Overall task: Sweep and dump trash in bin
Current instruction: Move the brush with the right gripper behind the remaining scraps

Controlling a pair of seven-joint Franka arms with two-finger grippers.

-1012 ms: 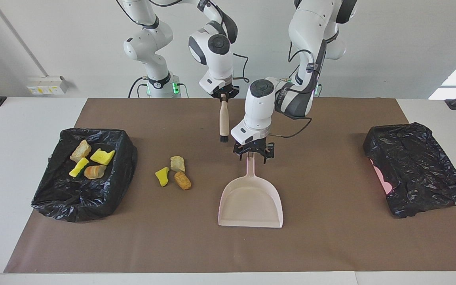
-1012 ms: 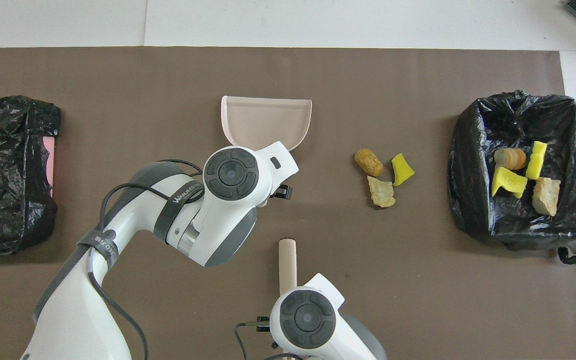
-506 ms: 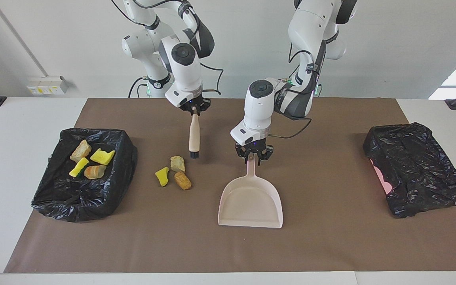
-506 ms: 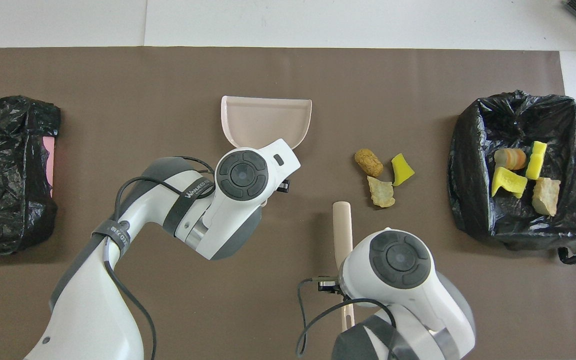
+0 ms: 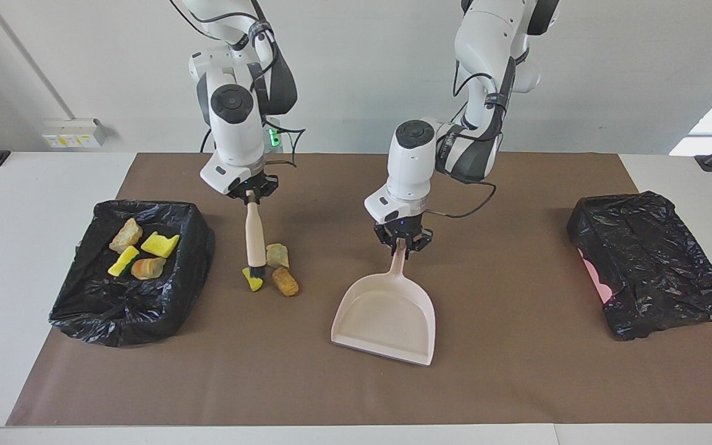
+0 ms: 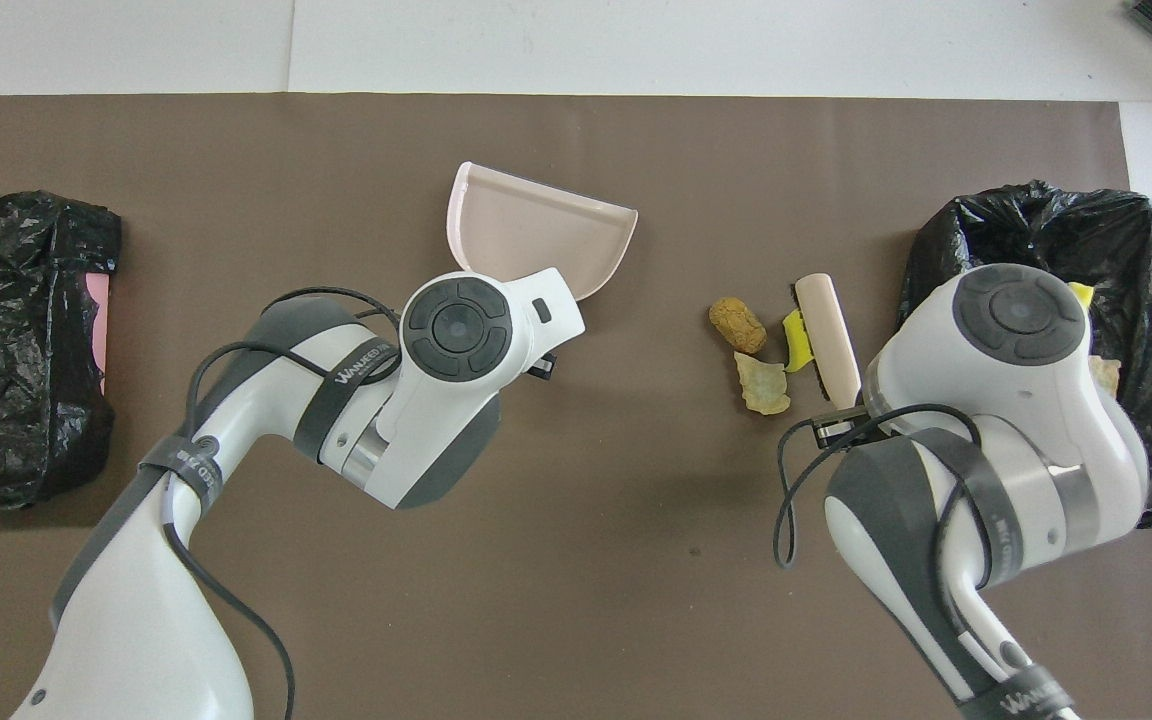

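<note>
Four trash chunks (image 5: 139,253) lie in the black-lined bin (image 5: 84,309); three (image 5: 272,272) remain on the surface. Right gripper (image 5: 251,196) fingers grip the wooden brush (image 5: 253,238); left gripper (image 5: 403,242) fingers grip the pale pink plastic dustpan (image 5: 387,315).

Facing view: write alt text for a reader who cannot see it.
The right claw holds a wooden-handled brush upright, its bristles at three loose trash chunks on the brown mat. The left claw grips the handle of a pale pink plastic dustpan. A black-lined bin beside the chunks holds four more.
</note>
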